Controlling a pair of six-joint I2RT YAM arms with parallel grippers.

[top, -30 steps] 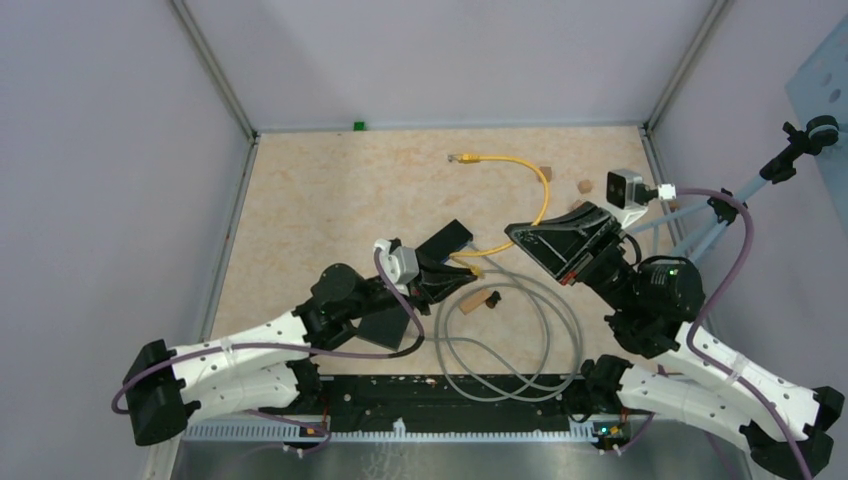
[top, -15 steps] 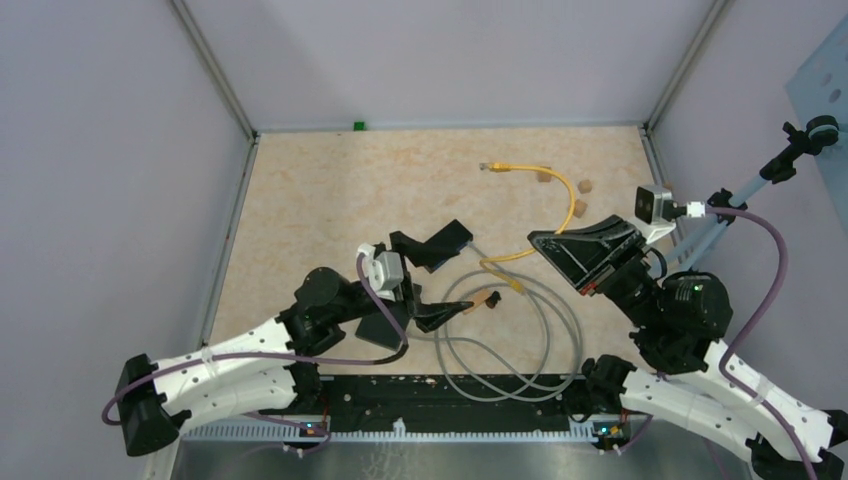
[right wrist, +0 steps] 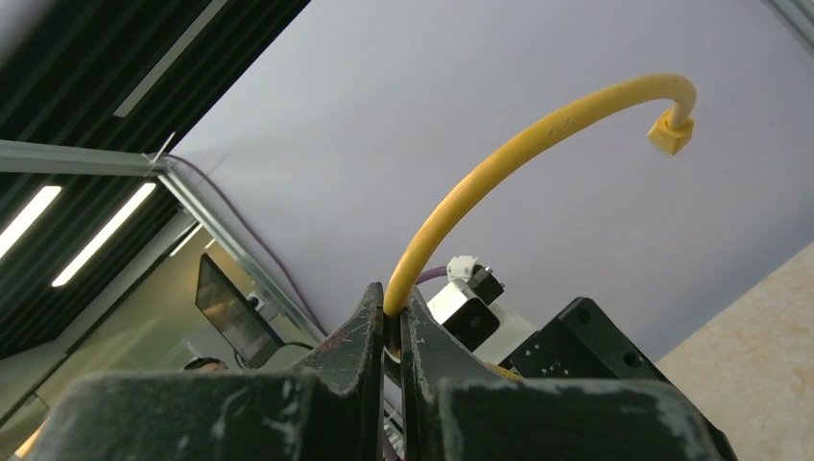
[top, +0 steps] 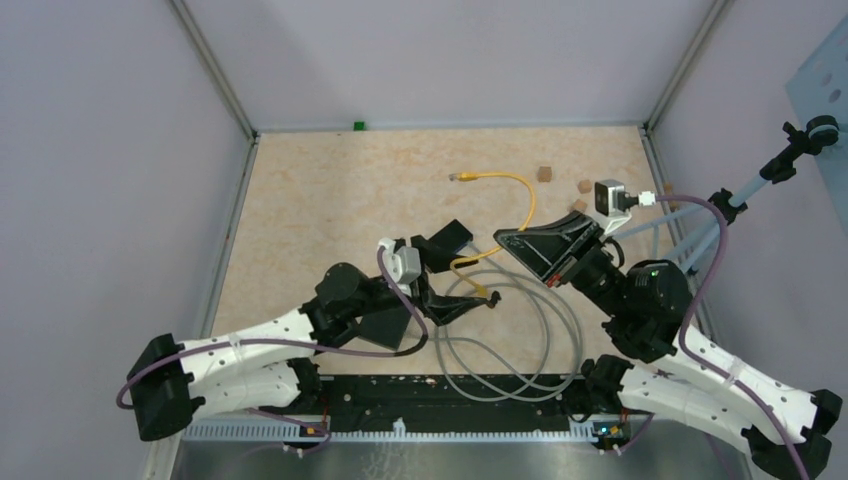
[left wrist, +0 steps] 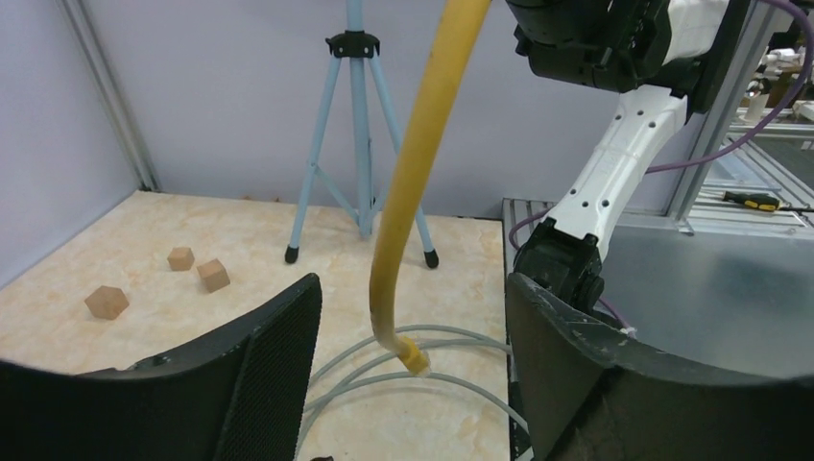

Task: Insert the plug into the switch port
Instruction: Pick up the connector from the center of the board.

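My right gripper (top: 501, 240) (right wrist: 392, 303) is shut on the middle of a yellow cable (top: 523, 192), held above the table. The cable's near end hangs down with its yellow plug (top: 490, 296) (left wrist: 415, 357) high above the grey cables. That plug sits between the wide-open fingers of my left gripper (top: 455, 292) (left wrist: 413, 290), touching neither finger. The far plug (top: 456, 177) (right wrist: 670, 133) sticks out free. A black switch (top: 442, 240) lies beside the left gripper on the far side; its ports do not show.
Grey cables (top: 520, 340) loop over the near middle of the table. Wooden cubes (top: 545, 173) (left wrist: 106, 301) lie at the back right, near a blue tripod (left wrist: 356, 125). Another small wooden piece (top: 492, 300) lies below the hanging plug. Walls enclose the table.
My left gripper opened, drew back toward its base, then came forward around the hanging plug. The right arm swung right with the cable and returned left.
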